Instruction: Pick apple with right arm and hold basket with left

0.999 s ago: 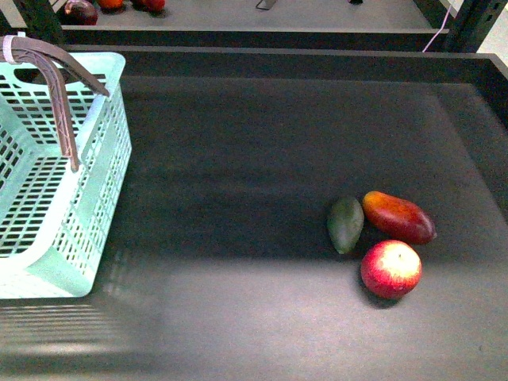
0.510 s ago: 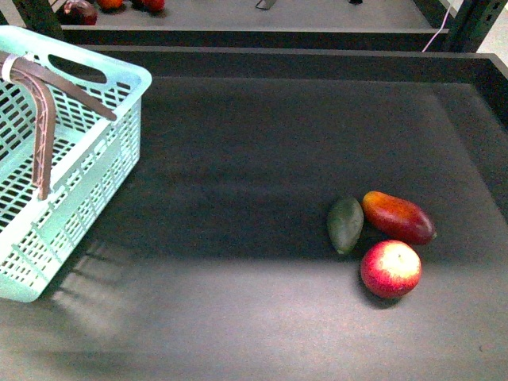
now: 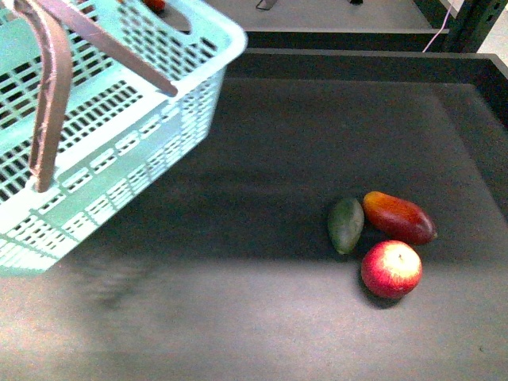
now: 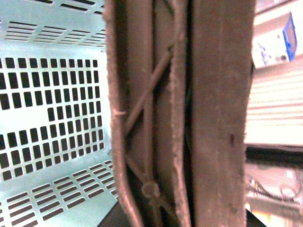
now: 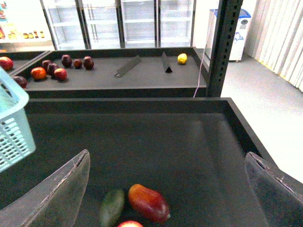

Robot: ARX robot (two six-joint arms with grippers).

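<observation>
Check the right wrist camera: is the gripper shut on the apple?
No, the right gripper stands wide open and empty, while the apple lies beside the mango.

Right hand (image 5: 166,155): two broad, wedge-shaped fingers (image 5: 57,194), dull grey.
Finger surface: matte, faintly speckled with wear.
Finger edges: paler, scuffed rims running along the inner sides.

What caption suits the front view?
Teal basket tilted over the left of the dark table; apple, mango and green fruit clustered at right.
</observation>
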